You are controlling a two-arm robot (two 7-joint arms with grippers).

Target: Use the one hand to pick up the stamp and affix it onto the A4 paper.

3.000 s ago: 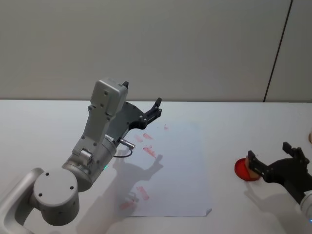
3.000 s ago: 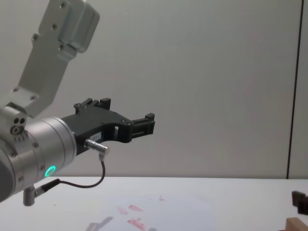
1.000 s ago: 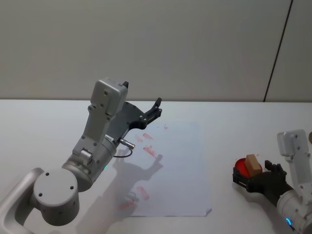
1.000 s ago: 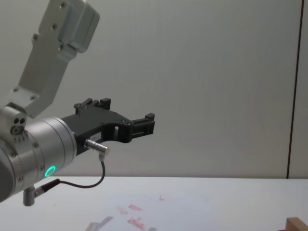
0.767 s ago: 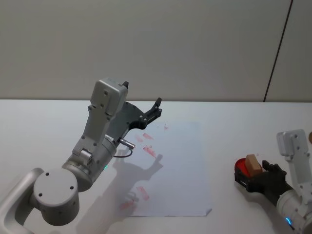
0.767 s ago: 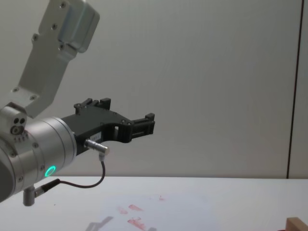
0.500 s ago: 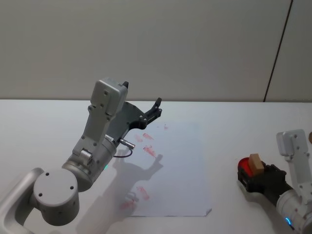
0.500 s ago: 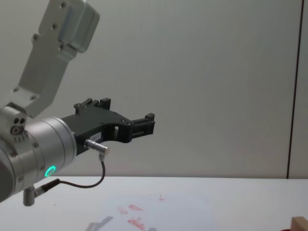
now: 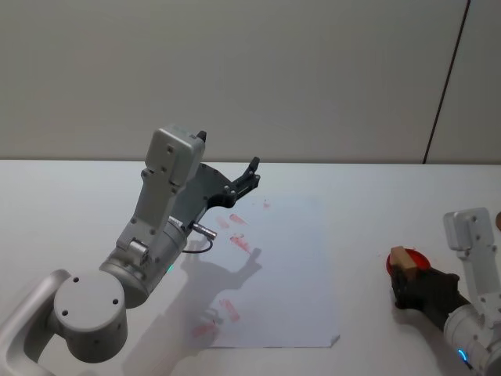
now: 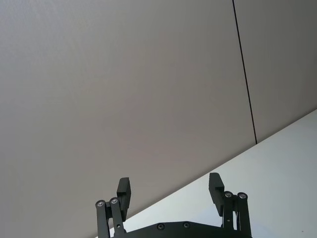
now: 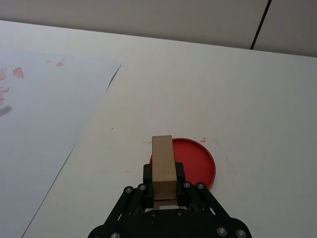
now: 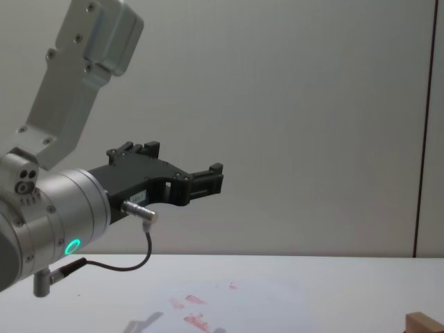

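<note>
Right gripper (image 9: pixel 409 283) is clamping the stamp (image 9: pixel 400 254) at the red ink pad (image 9: pixel 415 262), right of the A4 paper (image 9: pixel 286 266).
Right wrist view is showing the black fingers (image 11: pixel 179 172) closing narrow on the lower part of the stamp (image 11: pixel 162 153), which is standing upright over the pad's (image 11: pixel 195 163) rim on the paper's (image 11: pixel 39 129) side; cannot tell if it is touching the pad. Head view is placing both toward the table's (image 9: pixel 376 196) right edge, well apart from the paper's right edge. Chest view is catching just the stamp (image 12: pixel 424 323) from the side. Left gripper (image 9: pixel 249 174) is hanging raised near the paper's far left corner; the left wrist view is showing this gripper (image 10: pixel 169 191) spread wide, gripping nothing. Red prints (image 9: pixel 235 235) are lying along the paper's left side, too small to read.
</note>
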